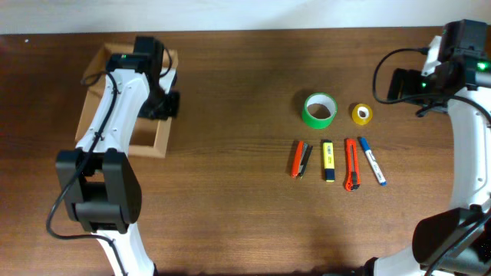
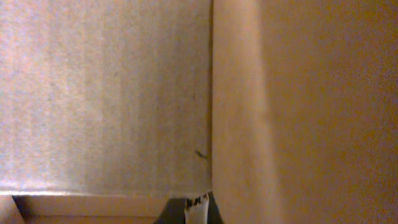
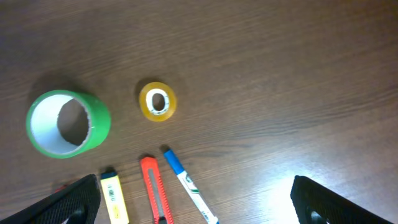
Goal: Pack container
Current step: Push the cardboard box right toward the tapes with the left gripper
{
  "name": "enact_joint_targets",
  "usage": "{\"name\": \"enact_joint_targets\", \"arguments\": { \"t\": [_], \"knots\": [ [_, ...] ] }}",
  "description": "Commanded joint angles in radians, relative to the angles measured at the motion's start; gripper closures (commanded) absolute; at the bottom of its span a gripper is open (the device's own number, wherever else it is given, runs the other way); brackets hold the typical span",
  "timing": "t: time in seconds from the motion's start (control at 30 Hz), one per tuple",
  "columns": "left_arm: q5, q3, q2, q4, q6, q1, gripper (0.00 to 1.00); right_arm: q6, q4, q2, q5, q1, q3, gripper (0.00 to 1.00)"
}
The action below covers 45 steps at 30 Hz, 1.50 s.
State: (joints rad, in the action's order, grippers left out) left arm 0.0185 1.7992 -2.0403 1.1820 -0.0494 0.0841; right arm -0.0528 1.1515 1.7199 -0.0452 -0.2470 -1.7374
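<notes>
The container [image 1: 144, 146], a tan cardboard box, lies open at the table's far left. My left gripper [image 1: 164, 103] is at its right wall. The left wrist view shows only cardboard [image 2: 106, 93] very close, with a wall edge running up the middle and the dark fingertips [image 2: 189, 213] together at the bottom; the gripper looks shut on the box wall. My right gripper [image 1: 399, 83] is open and empty, above the table right of a small yellow tape roll [image 1: 362, 113]. In the right wrist view its fingers [image 3: 199, 211] straddle the pens.
A green tape roll [image 1: 320, 110] [image 3: 67, 123] lies beside the yellow roll [image 3: 157, 101]. Below them lie a red and black stapler [image 1: 299, 159], a yellow highlighter [image 1: 327, 161] [image 3: 114, 196], a red utility knife [image 1: 351, 164] [image 3: 153, 193] and a blue marker [image 1: 372, 160] [image 3: 186, 186].
</notes>
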Motion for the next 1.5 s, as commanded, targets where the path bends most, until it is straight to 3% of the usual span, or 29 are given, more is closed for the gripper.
{"name": "enact_joint_targets", "arguments": {
  "t": [0.0,0.5,0.73,1.17,1.47],
  "knots": [
    [-0.003,0.097,0.000,0.017,0.085,0.044,0.98,-0.007,0.000,0.005,-0.019,-0.042,-0.018,0.01],
    [-0.004,0.190,0.000,-0.062,0.440,0.334,0.98,-0.008,-0.003,0.005,-0.019,-0.109,-0.018,0.01],
    [-0.006,0.190,-0.002,-0.037,0.484,0.430,0.98,-0.008,-0.002,0.005,-0.019,-0.109,-0.018,0.01],
    [-0.015,0.190,-0.102,-0.053,0.528,0.471,0.99,-0.008,-0.002,0.005,-0.016,-0.109,-0.018,0.01],
    [0.077,0.190,-0.166,-0.123,0.515,0.497,0.98,-0.008,0.001,0.005,-0.014,-0.108,-0.018,0.01]
  ]
}}
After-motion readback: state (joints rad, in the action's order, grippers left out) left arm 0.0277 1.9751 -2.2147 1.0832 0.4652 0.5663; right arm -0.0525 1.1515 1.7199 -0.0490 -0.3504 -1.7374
